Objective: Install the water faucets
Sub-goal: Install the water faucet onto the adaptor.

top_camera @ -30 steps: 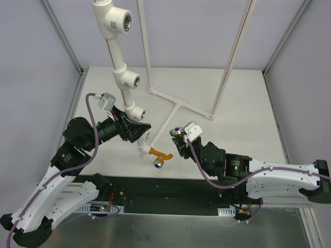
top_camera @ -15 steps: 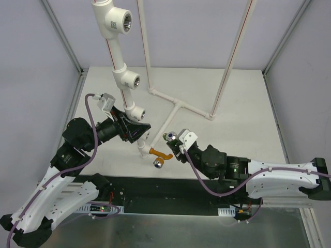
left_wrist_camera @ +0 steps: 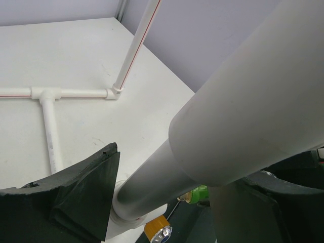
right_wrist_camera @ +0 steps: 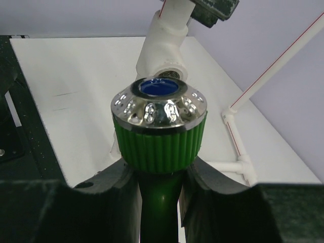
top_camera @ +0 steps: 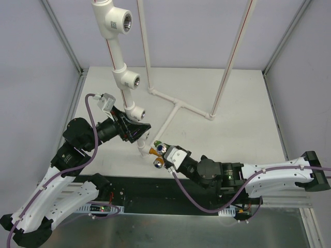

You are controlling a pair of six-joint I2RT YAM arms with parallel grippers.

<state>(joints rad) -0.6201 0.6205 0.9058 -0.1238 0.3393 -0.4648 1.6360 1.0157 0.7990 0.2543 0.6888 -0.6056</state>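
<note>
My right gripper [top_camera: 160, 150] is shut on the green faucet [right_wrist_camera: 159, 142], which stands upright between the fingers [right_wrist_camera: 114, 185] with its shiny silver, blue-centred end on top. In the top view the green faucet [top_camera: 157, 144] is just right of the foot of the white pipe [top_camera: 125, 95]. The orange faucet [top_camera: 157, 161] is fitted to the foot of the pipe beside it, and in the left wrist view the orange faucet [left_wrist_camera: 156, 229] shows below the pipe. My left gripper [top_camera: 140, 130] is part open around the white pipe [left_wrist_camera: 228, 116], with a jaw on each side of it.
The pipe carries four white tee fittings [top_camera: 123, 20] with metal threaded holes; the lowest tee [right_wrist_camera: 164, 48] is just beyond the green faucet. A white T-shaped pipe base [top_camera: 178, 106] lies on the table [top_camera: 238, 129], with thin red-striped uprights [top_camera: 232, 57]. Grey walls stand on both sides.
My right arm has swung left and nearer, carrying the green faucet up to the foot of the pipe, beside the orange faucet. The left arm has not moved.
</note>
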